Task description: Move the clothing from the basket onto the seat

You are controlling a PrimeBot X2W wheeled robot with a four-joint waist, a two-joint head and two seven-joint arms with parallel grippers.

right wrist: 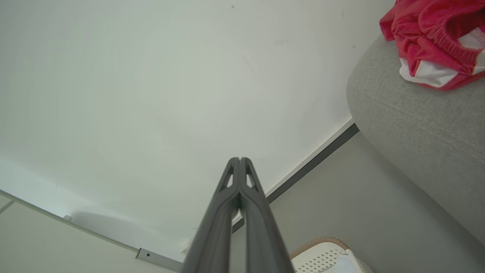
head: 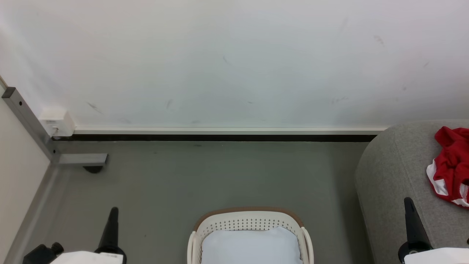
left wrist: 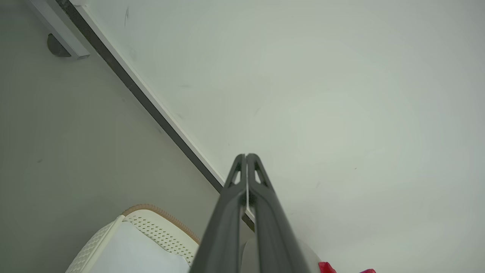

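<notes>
Clothing (head: 452, 165) lies on seat (head: 395, 190), right of basket (head: 249, 223).
Left claw (head: 114, 210), right claw (head: 407, 200) closed, empty; best confirm basket holds none.

Bare floor (head: 220, 176) spreads between the basket (head: 249, 222), the wall (head: 234, 66) and the seat (head: 395, 176).

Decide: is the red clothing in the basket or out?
Out: the clothing lies bunched on the seat; the basket's visible part holds a pale liner.
</notes>
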